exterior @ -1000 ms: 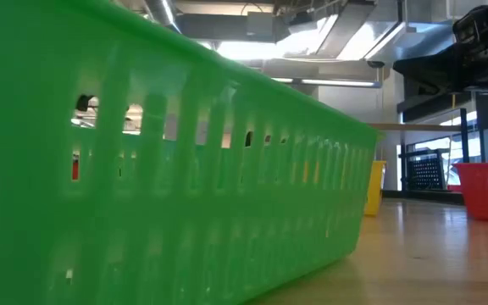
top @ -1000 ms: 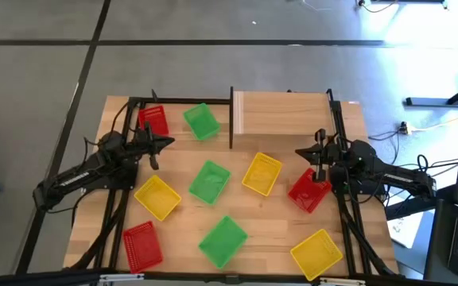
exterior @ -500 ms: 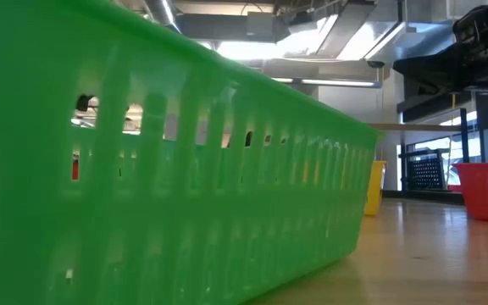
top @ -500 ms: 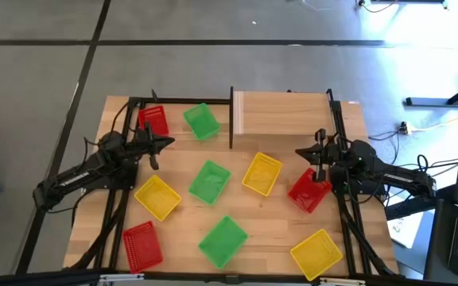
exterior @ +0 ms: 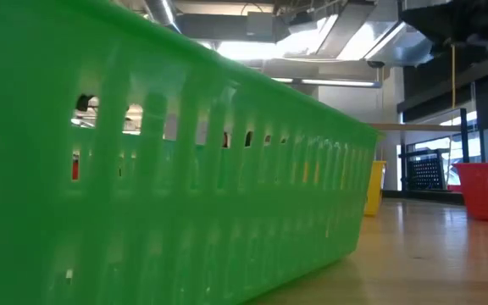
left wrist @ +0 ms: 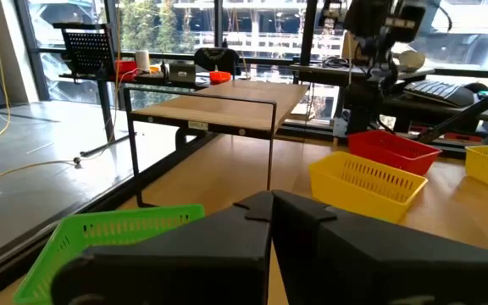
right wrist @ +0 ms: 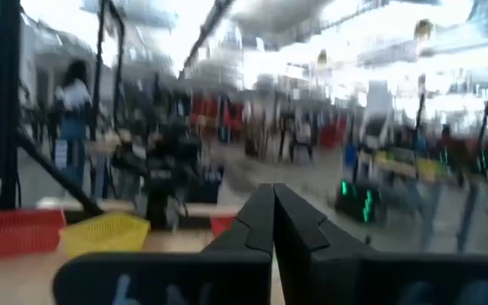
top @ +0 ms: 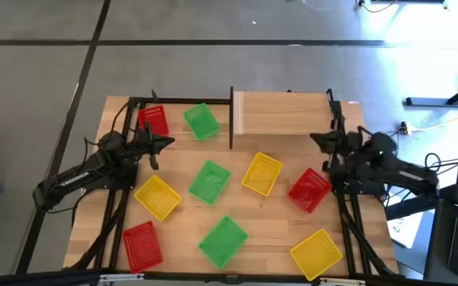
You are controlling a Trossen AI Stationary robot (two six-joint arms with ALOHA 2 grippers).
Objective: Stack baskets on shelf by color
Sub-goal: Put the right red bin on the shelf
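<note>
Nine mesh baskets lie scattered on the table on their bottoms: red ones (top: 153, 121) (top: 308, 190) (top: 142, 244), green ones (top: 201, 121) (top: 210, 181) (top: 223, 241) and yellow ones (top: 261, 174) (top: 157, 197) (top: 317, 253). The pale shelf (top: 281, 114) with its dark post (top: 231, 119) stands at the far edge with nothing on it. My left gripper (top: 168, 144) is shut and empty at the left, between the far red and green baskets and the nearer ones. My right gripper (top: 315, 141) is shut and empty, above the table just beyond the right red basket.
The nearest green basket (exterior: 142, 169) fills most of the low view. Dark frame rails (top: 126, 199) (top: 348, 222) run along the table's left and right sides. Bare tabletop (top: 277, 222) shows between the near baskets.
My right gripper has risen from over the right red basket and gone toward the table's far edge, its arm drawing a little to the right. The red basket stays where it lay on the table.
</note>
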